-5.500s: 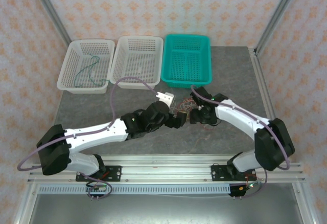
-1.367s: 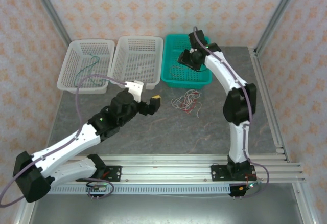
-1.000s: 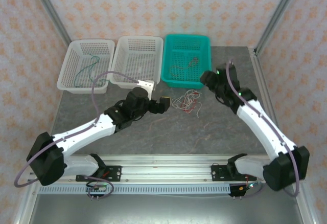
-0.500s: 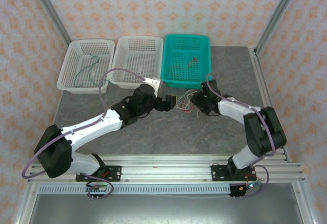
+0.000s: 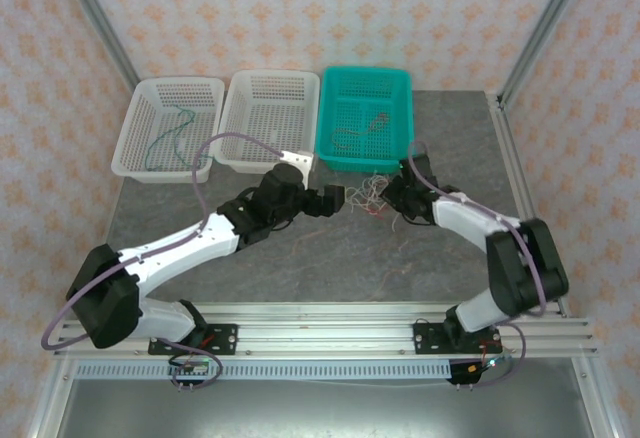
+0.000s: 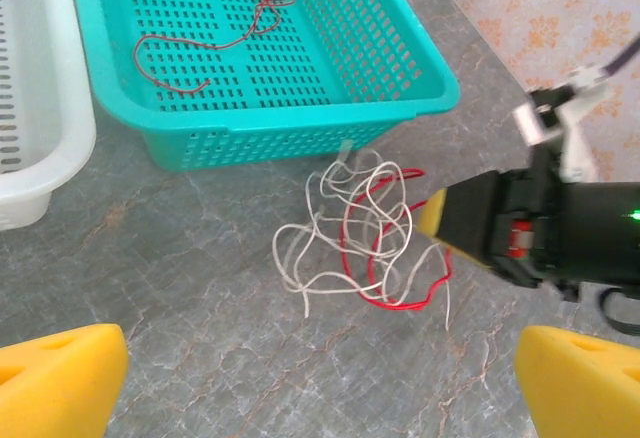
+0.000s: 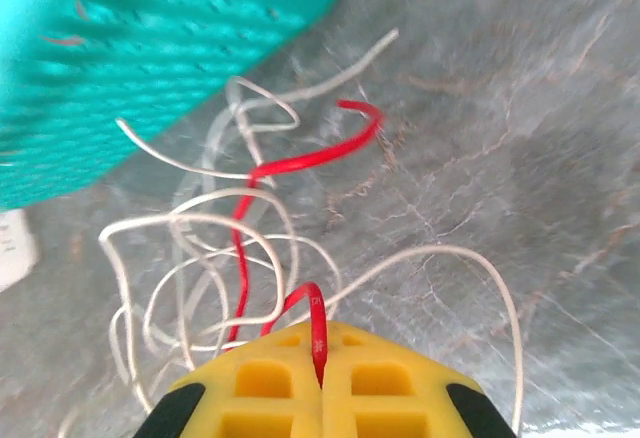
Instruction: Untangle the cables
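A tangle of a white cable (image 6: 276, 248) and a red cable (image 6: 404, 306) lies on the grey table just in front of the teal basket (image 5: 398, 148). My right gripper (image 7: 322, 343) is shut on a loop of the red cable (image 7: 241, 248) at the tangle's right side (image 5: 395, 201), and the white cable (image 7: 450, 250) curls around it. My left gripper (image 5: 335, 201) hovers at the tangle's left, open, its yellow fingertips (image 6: 60, 378) wide apart with nothing between them. A red-brown cable (image 6: 190, 48) lies in the teal basket. A green cable (image 5: 170, 133) lies in the left white basket.
Two white baskets (image 5: 262, 108) stand at the back left beside the teal one. Bare table spreads in front of the tangle and to the right. Frame posts rise at the back corners.
My right arm swung down from the teal basket to the tangle and its jaws closed on the red cable. The left gripper moved in toward the tangle's left and stayed open.
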